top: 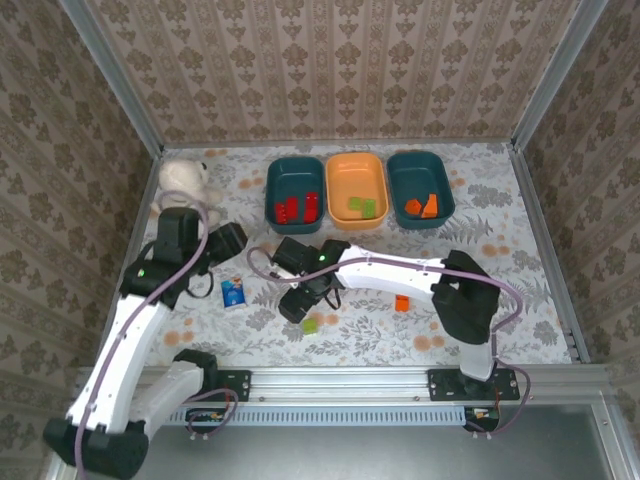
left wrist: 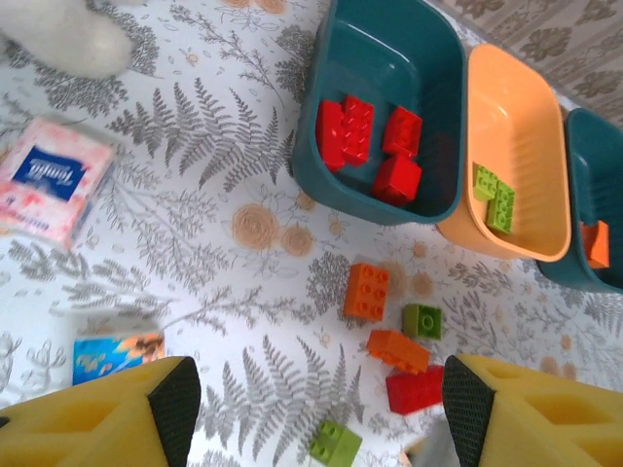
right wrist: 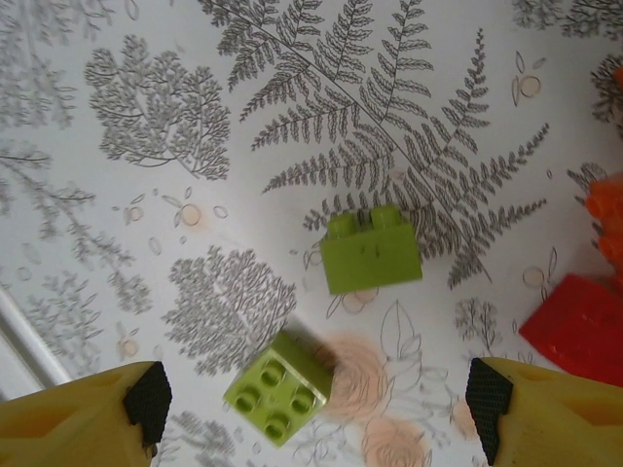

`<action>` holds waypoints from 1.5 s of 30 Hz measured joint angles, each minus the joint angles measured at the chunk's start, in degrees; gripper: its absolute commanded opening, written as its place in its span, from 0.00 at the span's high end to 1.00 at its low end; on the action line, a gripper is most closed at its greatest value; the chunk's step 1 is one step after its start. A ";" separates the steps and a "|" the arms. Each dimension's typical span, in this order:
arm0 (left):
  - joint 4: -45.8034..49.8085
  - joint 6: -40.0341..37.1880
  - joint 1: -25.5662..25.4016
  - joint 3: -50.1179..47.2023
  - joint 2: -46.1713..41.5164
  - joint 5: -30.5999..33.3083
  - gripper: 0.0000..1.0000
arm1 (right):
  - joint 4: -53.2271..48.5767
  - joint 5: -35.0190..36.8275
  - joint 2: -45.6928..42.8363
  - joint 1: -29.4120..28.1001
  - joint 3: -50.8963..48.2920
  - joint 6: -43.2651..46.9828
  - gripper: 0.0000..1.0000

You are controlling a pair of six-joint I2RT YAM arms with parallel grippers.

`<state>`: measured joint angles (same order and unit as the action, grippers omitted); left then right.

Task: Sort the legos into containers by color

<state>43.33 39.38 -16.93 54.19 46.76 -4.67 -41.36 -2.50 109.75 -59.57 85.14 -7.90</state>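
Three containers stand in a row at the back: a teal tub [top: 296,190] holding red legos [left wrist: 368,141], an orange tub [top: 357,188] holding green ones [left wrist: 494,195], and a teal tub [top: 420,188] holding orange ones. Loose on the table lie an orange lego [left wrist: 367,291], a small green one [left wrist: 422,320], another orange one [left wrist: 397,350], a red one [left wrist: 414,389] and a green one [left wrist: 336,443]. My left gripper [left wrist: 316,409] hangs open above them, holding nothing. My right gripper [right wrist: 316,409] is open above two green legos, one studs-up [right wrist: 278,387] between its fingers, one on its side [right wrist: 371,253].
A white teddy bear [top: 185,180] sits at the back left. A small blue-and-white carton [top: 233,291] lies beside the left arm, and a pink tissue pack [left wrist: 54,180] lies near it. An orange lego [top: 402,302] rests under the right arm. Metal rails edge the table.
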 measured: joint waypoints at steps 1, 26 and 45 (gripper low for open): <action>0.96 0.52 0.11 -0.70 -2.60 0.00 0.30 | -0.48 0.33 1.09 0.00 0.72 0.76 0.17; 15.52 6.10 0.11 -1.29 -15.61 1.49 0.38 | -5.60 6.86 15.21 0.00 11.58 6.71 0.54; 10.95 3.50 -0.26 -4.11 -9.35 -3.17 0.40 | -3.96 6.86 -1.33 9.81 7.10 2.34 0.70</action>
<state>54.28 42.87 -17.19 50.09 37.41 -7.84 -45.32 4.36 108.42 -49.76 92.25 -5.56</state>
